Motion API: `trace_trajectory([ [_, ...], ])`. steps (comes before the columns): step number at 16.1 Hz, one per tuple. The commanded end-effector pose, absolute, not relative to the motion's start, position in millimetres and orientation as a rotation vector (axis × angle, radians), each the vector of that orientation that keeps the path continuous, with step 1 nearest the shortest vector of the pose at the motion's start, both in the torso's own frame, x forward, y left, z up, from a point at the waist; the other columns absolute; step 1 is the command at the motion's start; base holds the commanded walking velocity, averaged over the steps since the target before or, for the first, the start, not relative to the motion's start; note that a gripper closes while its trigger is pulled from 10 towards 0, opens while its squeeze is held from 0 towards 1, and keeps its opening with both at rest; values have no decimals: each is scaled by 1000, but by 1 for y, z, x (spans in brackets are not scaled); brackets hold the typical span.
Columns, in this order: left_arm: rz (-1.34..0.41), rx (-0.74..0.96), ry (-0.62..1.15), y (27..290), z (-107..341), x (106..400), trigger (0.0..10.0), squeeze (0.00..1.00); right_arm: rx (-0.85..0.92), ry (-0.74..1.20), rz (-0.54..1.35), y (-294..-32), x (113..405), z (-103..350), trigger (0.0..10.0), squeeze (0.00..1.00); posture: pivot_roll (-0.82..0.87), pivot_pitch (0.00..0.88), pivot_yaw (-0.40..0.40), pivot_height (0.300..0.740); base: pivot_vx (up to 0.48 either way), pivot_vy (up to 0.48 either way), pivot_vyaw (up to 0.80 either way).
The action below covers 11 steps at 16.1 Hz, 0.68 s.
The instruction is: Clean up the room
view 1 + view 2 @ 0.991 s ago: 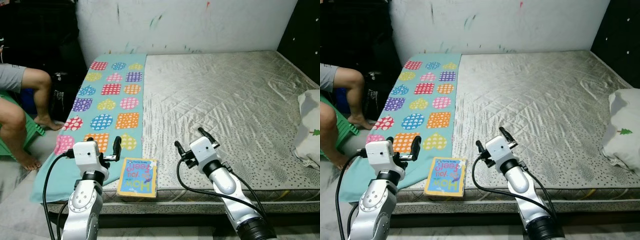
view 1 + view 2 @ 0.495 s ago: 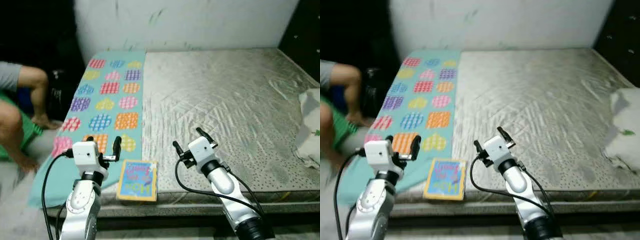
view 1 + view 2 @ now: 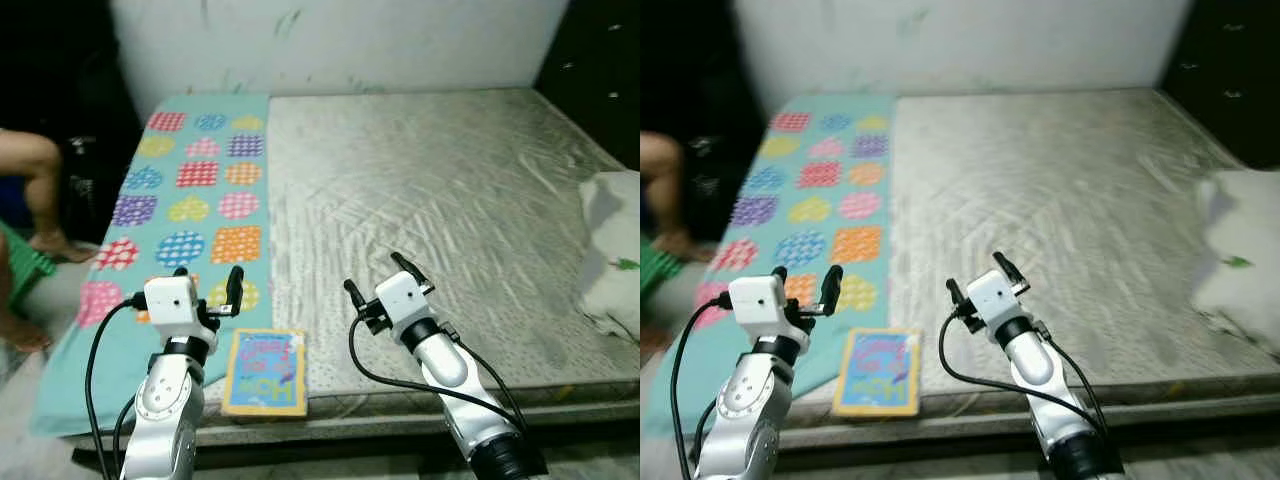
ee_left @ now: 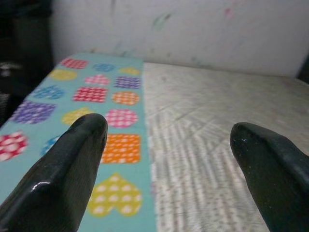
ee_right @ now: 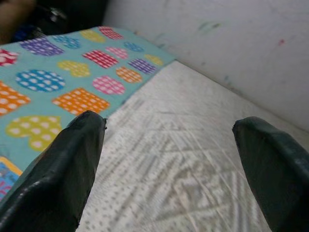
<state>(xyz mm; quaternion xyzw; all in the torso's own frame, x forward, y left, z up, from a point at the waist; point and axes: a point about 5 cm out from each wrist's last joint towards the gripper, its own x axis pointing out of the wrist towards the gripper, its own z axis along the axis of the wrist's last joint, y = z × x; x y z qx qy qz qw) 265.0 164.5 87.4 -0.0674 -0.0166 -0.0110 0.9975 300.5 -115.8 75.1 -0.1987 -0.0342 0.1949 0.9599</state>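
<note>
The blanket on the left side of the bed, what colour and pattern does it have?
The blanket is teal with multicoloured dotted and checked squares, ovals and hearts; it shows best in the left eye view.

Your left tool [image 3: 208, 294] hangs over the blanket [image 3: 185, 190] on the bed [image 3: 430, 190]; the book [image 3: 265, 372] lies just right of it, at the bed's near edge. Your right tool [image 3: 381, 285] hovers right of the book, the pillow [image 3: 612, 250] well to its right.

The grey mattress [image 3: 430, 200] lies bare and wide; a book [image 3: 265, 372] at its near edge and a pillow [image 3: 612, 255] far right interrupt it.
</note>
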Motion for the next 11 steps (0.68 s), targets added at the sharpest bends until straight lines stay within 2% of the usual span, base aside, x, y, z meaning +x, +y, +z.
trace_trajectory([
  [1, -9, -126, -14, 167, 84, 264, 10000, 0, -411, -78, 396, -117, 301, 77, 10000, 0, -125, 0, 41, 740, 0, 0, 0],
  [2, -9, -125, -14, 167, 84, 264, 10000, 0, -414, -80, 397, -116, 301, 77, 10000, 0, -125, 0, 41, 740, 0, 0, 0],
  [4, -11, -124, -12, 167, 84, 264, 10000, 0, -391, -92, 390, -118, 300, 80, 10000, 0, -126, 0, 44, 740, 0, -369, 0],
  [6, -8, -128, -13, 169, 84, 262, 10000, 0, -238, -84, 313, -130, 302, 89, 10000, 0, -125, 0, 42, 740, 0, -394, 0],
  [8, 101, -298, 23, 181, 80, 260, 10000, 0, -88, -72, 238, -145, 300, 96, 10000, 0, -131, 0, 42, 740, 0, -394, 0],
  [11, 135, -334, 24, 187, 79, 257, 10000, 0, 82, -49, 176, -153, 294, 99, 10000, 0, -137, 0, 43, 740, 0, -351, 0],
])
